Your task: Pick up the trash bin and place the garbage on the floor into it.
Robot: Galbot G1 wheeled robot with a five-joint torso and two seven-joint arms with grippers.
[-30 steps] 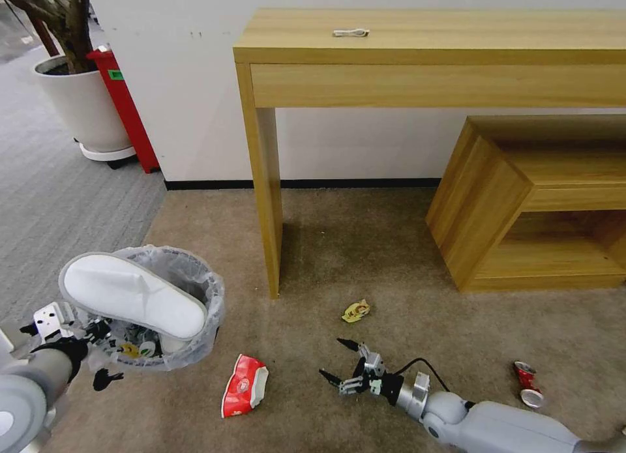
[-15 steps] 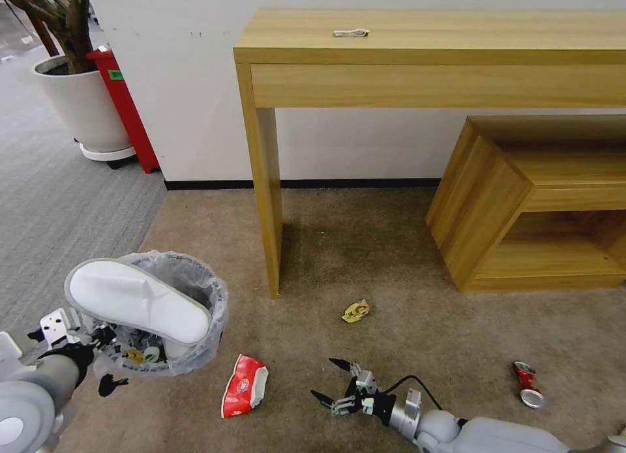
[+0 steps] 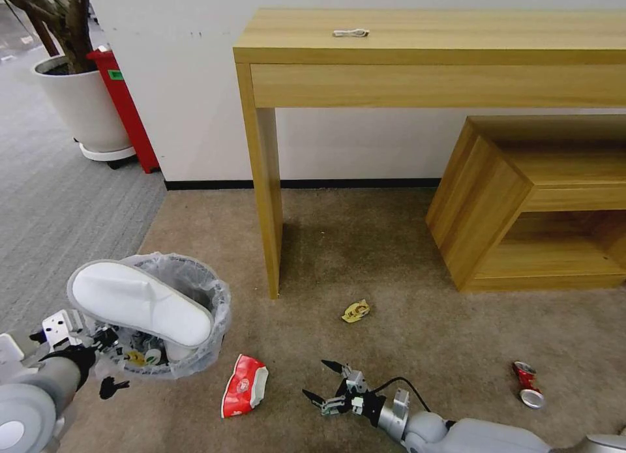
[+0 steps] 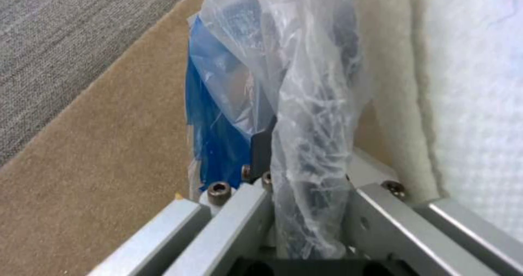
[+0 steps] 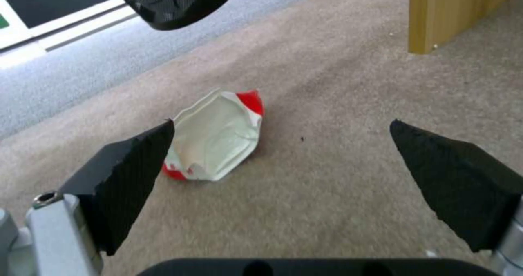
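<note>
The trash bin (image 3: pixel 210 290), lined with a crinkled plastic bag, hangs above the floor (image 3: pixel 365 257) at the lower left with a white slipper (image 3: pixel 140 303) lying across its mouth. My left gripper (image 3: pixel 101 345) is shut on its near rim; the left wrist view shows the gripper (image 4: pixel 305 178) pinching the bin's wall and bag (image 4: pixel 316 104) beside the blue base (image 4: pixel 215 145). My right gripper (image 3: pixel 321 381) is open, low over the carpet, just right of a crushed red-white carton (image 3: pixel 243 386). In the right wrist view the carton (image 5: pixel 218 135) lies ahead, nearer one finger (image 5: pixel 130 174).
A small yellow wrapper (image 3: pixel 356 311) lies beyond the right gripper and a red can (image 3: pixel 527 384) at the far right. A wooden desk leg (image 3: pixel 267 199) and a low wooden shelf (image 3: pixel 521 205) stand behind. A potted plant (image 3: pixel 81 94) and grey carpet (image 3: pixel 52 199) are at left.
My right gripper has moved back toward me and left, closer to the carton, still open. The held bin has shifted slightly down and right.
</note>
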